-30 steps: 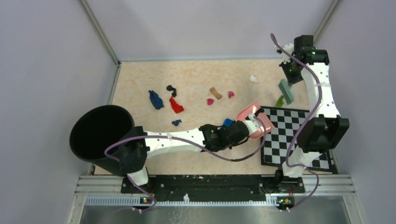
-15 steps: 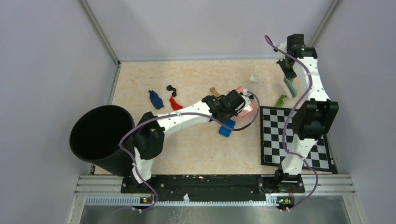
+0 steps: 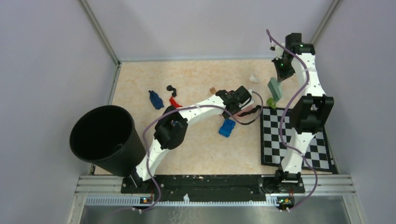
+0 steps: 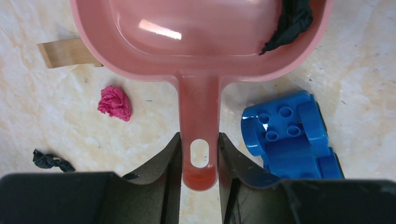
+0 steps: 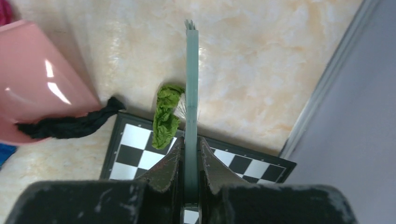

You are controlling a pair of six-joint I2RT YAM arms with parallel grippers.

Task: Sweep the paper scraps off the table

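Note:
My left gripper is shut on the handle of the pink dustpan, which lies on the table with a black paper scrap at its rim. A magenta scrap, a brown one and a small black one lie beside the pan. My right gripper is shut on a grey-green brush, whose bristles touch a green scrap at the board's edge. Dark blue, black, red and white scraps lie farther back.
A bright blue blocky toy lies just near of the dustpan. The black-and-white chequered board covers the right side. A tall black bin stands at the near left. Grey frame rails edge the table.
My left arm has swung the dustpan back and left, off the chequered board's corner, uncovering the blue toy. My right gripper has carried the brush left, toward the green scrap.

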